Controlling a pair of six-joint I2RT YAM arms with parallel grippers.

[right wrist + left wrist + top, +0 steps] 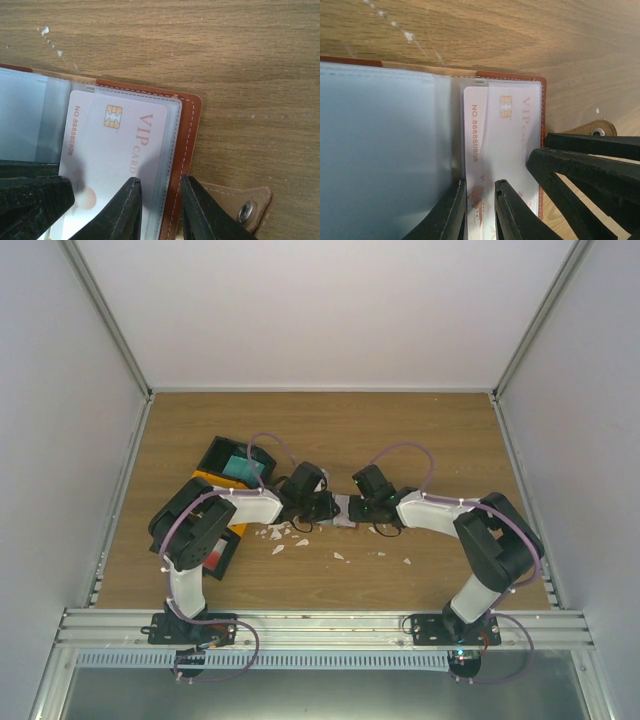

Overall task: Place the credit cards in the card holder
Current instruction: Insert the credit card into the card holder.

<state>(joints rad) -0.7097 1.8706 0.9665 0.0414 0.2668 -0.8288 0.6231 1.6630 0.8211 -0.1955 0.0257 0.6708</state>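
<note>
You are over the white card [480, 150] with the left gripper [479, 210] part open, seating it in the holder [187, 130]'s clear sleeve while the right gripper [160, 205] is part open over the holder's edge; tray [222, 462] cards are waiting.

The brown card holder [186, 135] lies open on the wood. A pale card [117, 150] with red "VIP" letters and a gold chip sits partly inside its clear pocket [172, 150], flat.
</note>
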